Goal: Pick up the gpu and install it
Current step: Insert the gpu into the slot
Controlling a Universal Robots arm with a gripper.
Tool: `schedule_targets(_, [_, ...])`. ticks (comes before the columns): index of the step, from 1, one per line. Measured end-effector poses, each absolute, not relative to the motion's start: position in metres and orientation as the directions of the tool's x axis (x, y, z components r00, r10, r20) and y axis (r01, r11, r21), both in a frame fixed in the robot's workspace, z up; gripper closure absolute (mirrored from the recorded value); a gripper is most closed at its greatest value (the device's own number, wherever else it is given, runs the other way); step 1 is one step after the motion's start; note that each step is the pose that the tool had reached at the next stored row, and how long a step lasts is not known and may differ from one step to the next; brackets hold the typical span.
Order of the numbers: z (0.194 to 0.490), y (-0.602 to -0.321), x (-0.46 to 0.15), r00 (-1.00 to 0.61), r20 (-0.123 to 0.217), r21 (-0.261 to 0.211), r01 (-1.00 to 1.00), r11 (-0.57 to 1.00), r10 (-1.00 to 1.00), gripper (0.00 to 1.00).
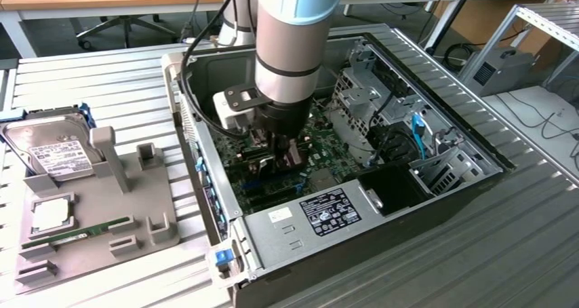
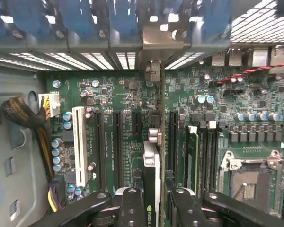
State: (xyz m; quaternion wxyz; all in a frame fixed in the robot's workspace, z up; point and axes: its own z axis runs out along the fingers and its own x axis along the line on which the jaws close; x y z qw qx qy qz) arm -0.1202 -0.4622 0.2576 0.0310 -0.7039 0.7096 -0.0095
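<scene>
Tray (image 1: pixel 91 206) at the exterior view's left, then the case (image 1: pixel 192 138), where the gripper (image 1: pixel 281 152) is clamped on the gpu (image 2: pixel 152 179), edge-on over the slots (image 2: pixel 118 142); I'd keep it square to its slot and press straight down, evenly.

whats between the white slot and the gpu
Wrist view: two long black slots and a short black slot lie between white slot and gpu.

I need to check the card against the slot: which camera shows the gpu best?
The wrist view: the gpu shows edge-on, clamped in the gripper, right over the slots of the motherboard. In the exterior view the arm stands in front and hides most of it.
</scene>
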Motion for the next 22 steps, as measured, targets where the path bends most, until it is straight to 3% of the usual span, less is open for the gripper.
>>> schedule_targets(22, [0.272,-0.462,-0.115,-0.007,-0.031,-0.057,-0.998,0.008,-1.000,0.73])
